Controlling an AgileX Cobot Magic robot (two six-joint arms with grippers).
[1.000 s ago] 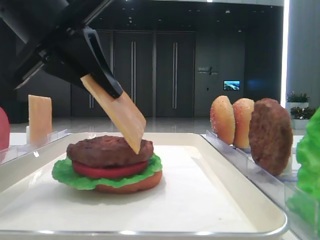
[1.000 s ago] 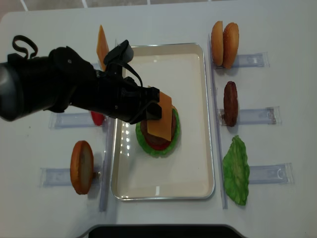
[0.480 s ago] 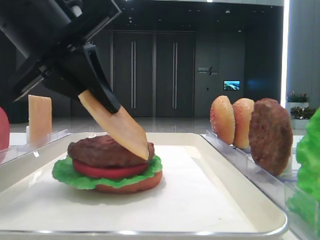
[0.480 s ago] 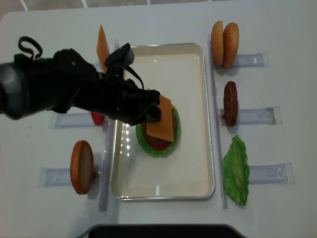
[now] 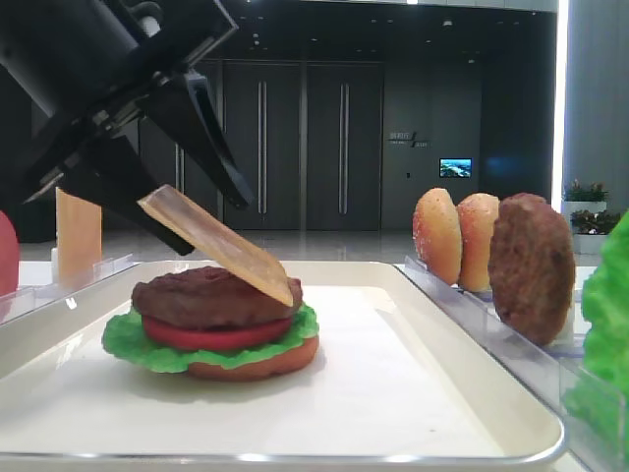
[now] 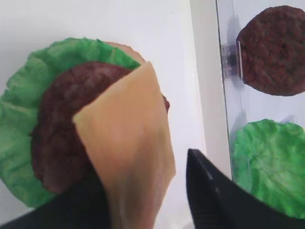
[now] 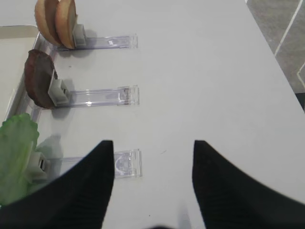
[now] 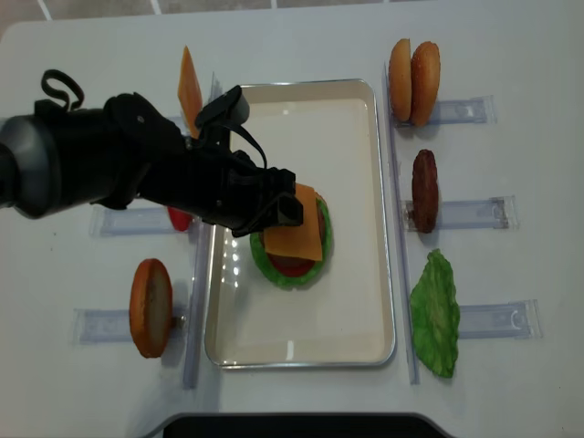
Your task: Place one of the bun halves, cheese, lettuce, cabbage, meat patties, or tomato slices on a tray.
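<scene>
The left arm reaches in from the tray's left rim, low over the stacked burger, and the left gripper [image 5: 187, 167] stands with its two dark fingers spread apart. The cheese [image 5: 218, 246] slants between them: its lower corner rests on the patty [image 5: 211, 295], its upper end is up at the fingers. Whether a finger still touches the cheese I cannot tell. The burger sits near the middle of the tray [image 8: 356, 301], a little toward the left rim: bun half [image 5: 260, 364] at the bottom, then lettuce [image 5: 133, 339], tomato slice [image 5: 211, 336] and the patty on top.

Around the tray, on the white table [image 8: 511, 55], clear racks hold spare pieces. Beyond the right rim stand two bun halves [image 8: 412, 68], a second patty [image 8: 424, 190] and a lettuce leaf [image 8: 435, 313]. Beyond the left rim stand another cheese slice [image 8: 188, 84], a lone bun half [image 8: 151, 307] and something red, mostly hidden under the arm.

The side view shows the tilt of the cheese and the gap under it. The left wrist view shows it covering the right part of the patty, with lettuce showing on the left. The overhead view shows the arm blocking the tray's left rim. The right wrist view shows the right gripper [image 7: 152, 186] with fingers wide, over bare table beside the right-hand racks.
</scene>
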